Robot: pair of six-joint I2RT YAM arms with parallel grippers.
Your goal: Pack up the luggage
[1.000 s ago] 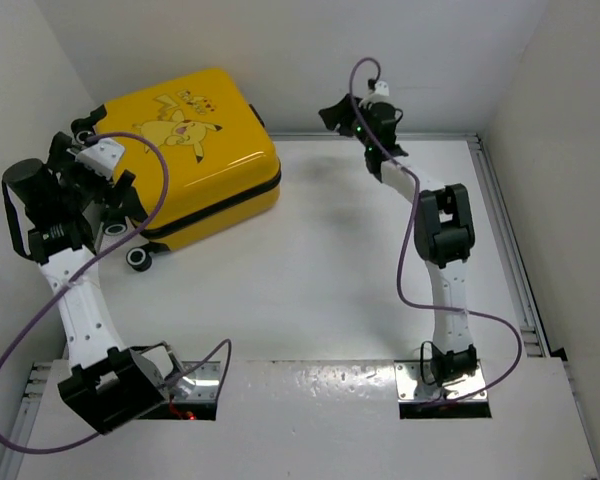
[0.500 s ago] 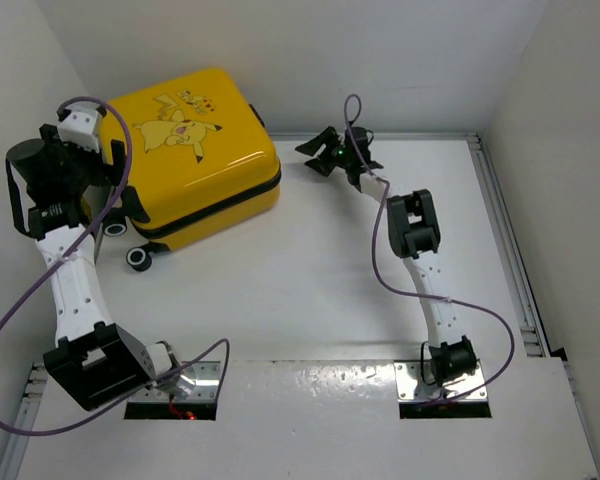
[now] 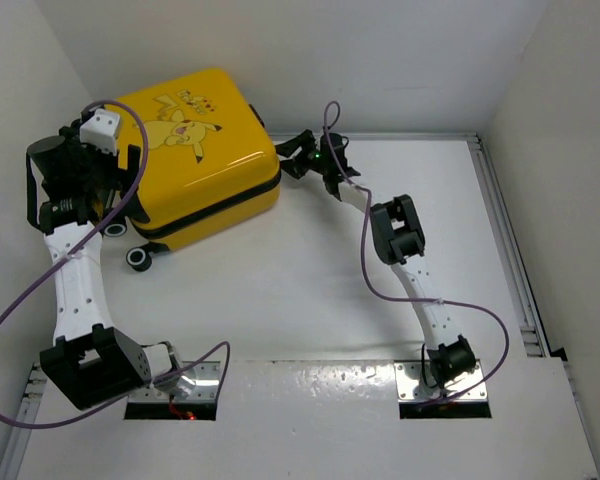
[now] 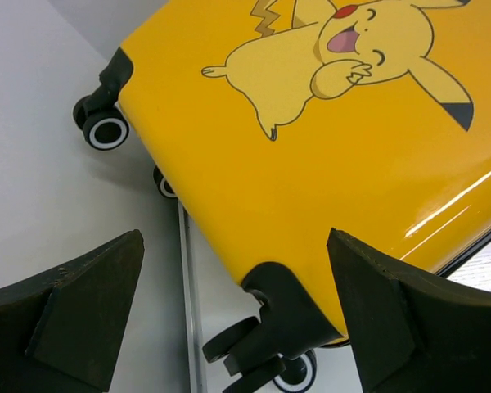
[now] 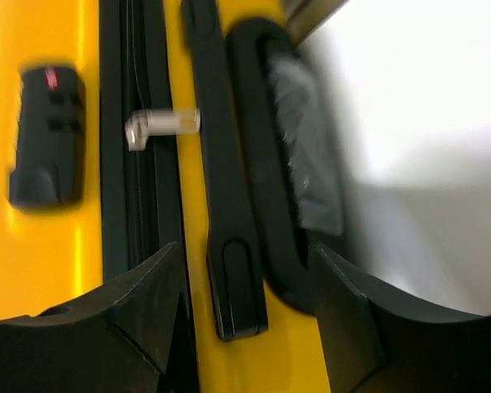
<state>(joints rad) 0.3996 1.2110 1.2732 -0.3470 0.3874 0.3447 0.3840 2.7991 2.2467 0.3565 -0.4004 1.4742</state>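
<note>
the luggage (image 3: pixel 195 150) lies shut and flat at the far left of the tabletop (image 3: pixel 310 270), pikachu print facing up, black wheels (image 4: pixel 106 129) at its left end; the left end effector (image 4: pixel 233 241) hangs over that wheeled end, fully released, gripping nothing; the right end effector (image 5: pixel 245 250) is close at the opposite side, jaws parted either side of the black side handle (image 5: pixel 229 205) (not clamped on it); a silver zipper pull (image 5: pixel 159 124) and a dark lock (image 5: pixel 45 135) show just beside.
</note>
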